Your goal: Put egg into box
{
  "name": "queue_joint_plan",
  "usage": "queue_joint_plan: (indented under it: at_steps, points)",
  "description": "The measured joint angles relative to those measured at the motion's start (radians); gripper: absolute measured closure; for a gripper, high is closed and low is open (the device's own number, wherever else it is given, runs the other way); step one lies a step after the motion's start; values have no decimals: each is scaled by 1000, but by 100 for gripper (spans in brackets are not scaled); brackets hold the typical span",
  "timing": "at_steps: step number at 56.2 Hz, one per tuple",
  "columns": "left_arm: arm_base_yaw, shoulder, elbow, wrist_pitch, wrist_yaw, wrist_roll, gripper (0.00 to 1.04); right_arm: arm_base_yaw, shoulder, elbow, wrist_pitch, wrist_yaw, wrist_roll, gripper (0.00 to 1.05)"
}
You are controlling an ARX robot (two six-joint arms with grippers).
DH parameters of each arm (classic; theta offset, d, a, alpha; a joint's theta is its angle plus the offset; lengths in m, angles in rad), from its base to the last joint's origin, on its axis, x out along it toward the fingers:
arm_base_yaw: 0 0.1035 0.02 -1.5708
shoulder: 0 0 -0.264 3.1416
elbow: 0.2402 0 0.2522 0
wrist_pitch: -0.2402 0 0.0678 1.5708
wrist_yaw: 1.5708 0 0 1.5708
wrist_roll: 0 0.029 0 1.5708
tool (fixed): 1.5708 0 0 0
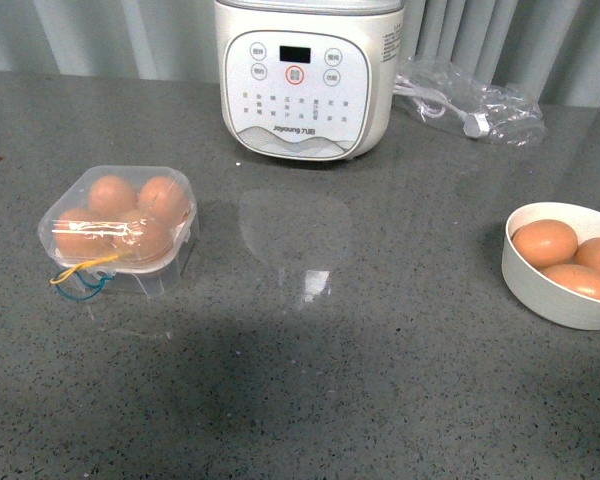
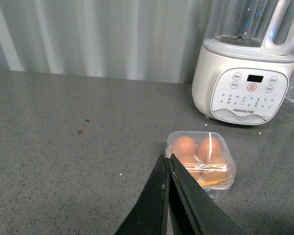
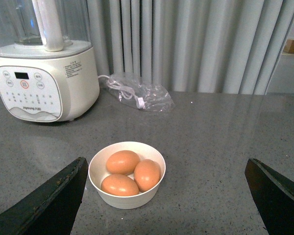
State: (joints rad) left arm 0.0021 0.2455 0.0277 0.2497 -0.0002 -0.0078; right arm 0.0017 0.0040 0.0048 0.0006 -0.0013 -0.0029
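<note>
Eggs fill all four slots of the box (image 1: 118, 222), its clear lid closed, left on the grey table (image 1: 380, 380). Three more eggs lie in the white bowl (image 3: 127, 196) at the right. Left gripper (image 2: 167, 161) has its fingers pressed together and empty; right gripper (image 3: 166, 196) is spread wide above the bowl

The front view looks down across the grey table (image 1: 310, 380) from between the arms, toward the white appliance (image 1: 308, 75) at the back. Each wrist view sits low and close — left over the box (image 2: 202, 164), right over the bowl (image 3: 127, 175) — and all three views share the appliance.
</note>
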Motion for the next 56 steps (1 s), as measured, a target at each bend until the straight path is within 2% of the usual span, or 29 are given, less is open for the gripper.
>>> queue_joint_plan:
  at_steps: [18, 25, 43, 56]
  points:
    - [0, -75, 0, -76, 0, 0, 101, 0, 0, 0, 0, 0, 0, 7]
    - [0, -214, 0, -240, 0, 0, 101, 0, 0, 0, 0, 0, 0, 7]
    - [0, -242, 0, -249, 0, 0, 101, 0, 0, 0, 0, 0, 0, 7]
    - [0, -242, 0, -249, 0, 0, 63, 0, 0, 0, 0, 0, 0, 7]
